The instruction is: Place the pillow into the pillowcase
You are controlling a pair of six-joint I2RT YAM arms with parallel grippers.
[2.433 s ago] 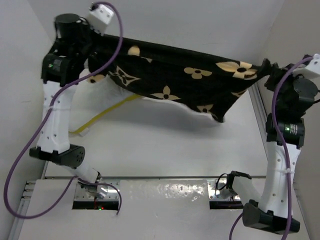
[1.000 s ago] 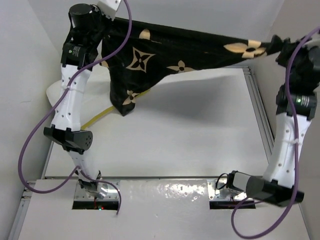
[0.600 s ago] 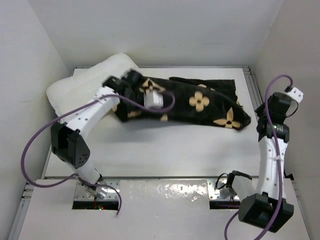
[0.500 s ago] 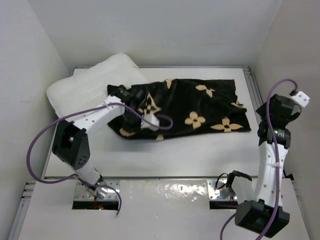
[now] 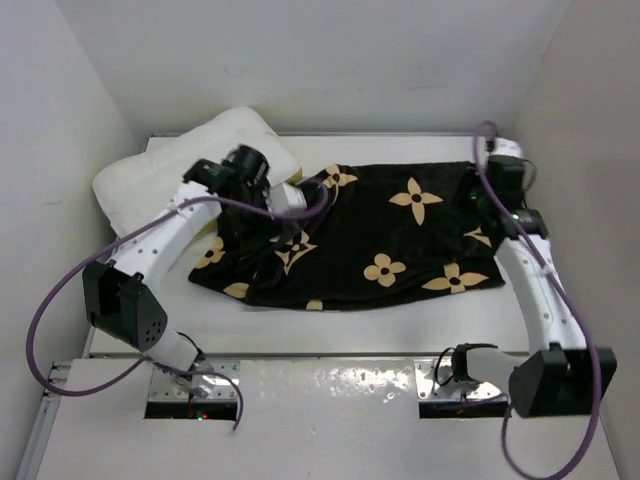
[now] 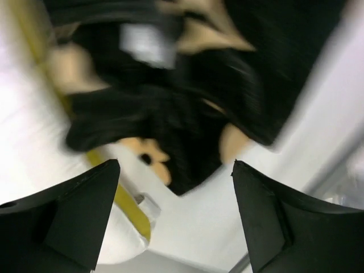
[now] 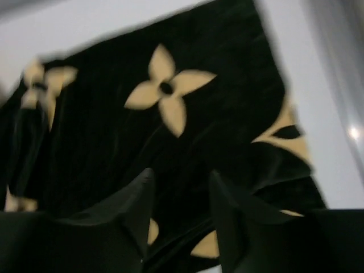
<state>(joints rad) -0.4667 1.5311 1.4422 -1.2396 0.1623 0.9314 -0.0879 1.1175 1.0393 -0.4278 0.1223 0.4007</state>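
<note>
The black pillowcase [image 5: 370,240] with tan flowers lies spread out on the table. The white pillow [image 5: 175,165] sits at the back left, its near end under the case's left edge. My left gripper [image 5: 272,222] hovers over the case's left part. In the left wrist view it [image 6: 175,165] is wide open with nothing between its fingers; below are bunched pillowcase [image 6: 170,114] and the pillow [image 6: 25,142] with its yellow band [image 6: 122,202]. My right gripper [image 5: 482,200] is over the back right corner; in its wrist view it [image 7: 177,176] stands partly open above the pillowcase [image 7: 165,91].
White walls close in the table at the back and both sides. A metal rail [image 5: 512,215] runs along the right edge. Two metal base plates [image 5: 195,392] sit at the front. Purple cables [image 5: 60,290] loop off both arms.
The pillowcase, earlier held stretched in the air between both grippers, now lies flat on the table. The left gripper opened and let go. The right arm swung in over the case's back right corner.
</note>
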